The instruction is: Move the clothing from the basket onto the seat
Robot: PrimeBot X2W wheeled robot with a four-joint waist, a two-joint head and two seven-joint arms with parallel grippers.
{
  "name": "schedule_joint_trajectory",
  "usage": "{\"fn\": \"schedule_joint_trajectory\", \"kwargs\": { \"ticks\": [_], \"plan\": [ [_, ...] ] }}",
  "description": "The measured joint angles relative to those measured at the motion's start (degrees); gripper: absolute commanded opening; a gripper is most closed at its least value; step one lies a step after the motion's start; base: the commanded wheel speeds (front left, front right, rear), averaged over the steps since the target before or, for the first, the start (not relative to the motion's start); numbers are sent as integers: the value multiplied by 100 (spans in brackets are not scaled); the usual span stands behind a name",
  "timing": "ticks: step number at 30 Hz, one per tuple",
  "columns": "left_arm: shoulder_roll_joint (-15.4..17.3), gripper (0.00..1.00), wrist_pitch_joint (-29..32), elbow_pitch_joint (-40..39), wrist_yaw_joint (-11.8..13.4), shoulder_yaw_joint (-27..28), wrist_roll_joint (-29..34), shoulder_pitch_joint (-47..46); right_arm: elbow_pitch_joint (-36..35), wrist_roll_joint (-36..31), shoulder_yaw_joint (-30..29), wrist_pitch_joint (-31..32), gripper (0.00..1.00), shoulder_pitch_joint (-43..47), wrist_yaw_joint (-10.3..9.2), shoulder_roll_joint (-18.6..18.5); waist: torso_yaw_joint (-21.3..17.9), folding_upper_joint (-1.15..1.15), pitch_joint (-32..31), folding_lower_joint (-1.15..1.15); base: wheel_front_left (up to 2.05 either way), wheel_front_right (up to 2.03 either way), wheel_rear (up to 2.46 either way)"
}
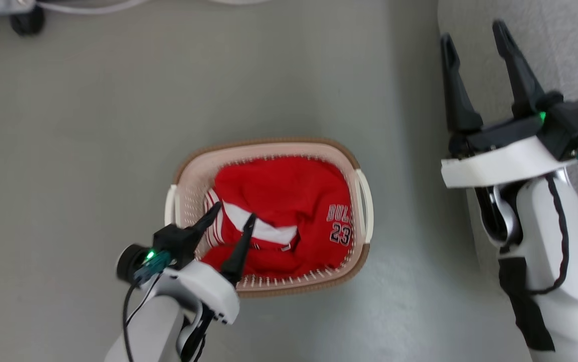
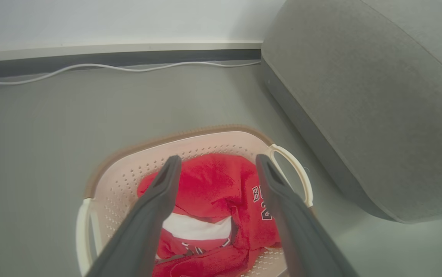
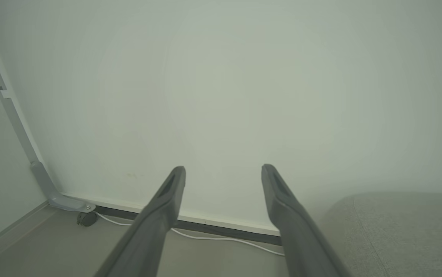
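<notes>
left tool (image 1: 234, 211) and right tool (image 1: 472, 31) both wide apart; one basket (image 1: 268, 144) of red clothing (image 1: 278, 191)

Probably a home living room: a grey sofa (image 2: 378, 96), a laundry basket (image 1: 268, 145) on bare floor (image 1: 117, 125), plain wall (image 3: 221, 77), trailing cable (image 2: 109, 67).

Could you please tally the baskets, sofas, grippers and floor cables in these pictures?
Baskets: 1, the basket
Sofas: 1, the grey sofa
Grippers: 2, left gripper and right gripper
Floor cables: 1, the white cable
Total: 5
</notes>
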Motion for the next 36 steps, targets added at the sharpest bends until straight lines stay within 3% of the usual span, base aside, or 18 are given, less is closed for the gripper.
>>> {"fn": "schedule_joint_trajectory", "kwargs": {
  "ticks": [10,18,25,36],
  "plan": [
    [283,100,0,768,0,-1779,-690,-1479,-205,170,337,0,100,-890,0,-10,-307,0,1254,0,0,0,0],
    [474,100,-1,1358,0,-2695,-896,-2451,-379,368,478,0,100,-1265,0,-10,-581,0,2037,0,0,0,0],
    [505,100,-1,1930,0,-2971,-872,-3011,-490,649,564,0,100,-1385,0,-10,-893,0,2466,0,0,0,0],
    [605,100,-1,2748,3,-2866,-510,-3502,-712,1013,609,0,100,-1431,0,-3,-1313,0,2984,0,0,0,0]
  ]
}}
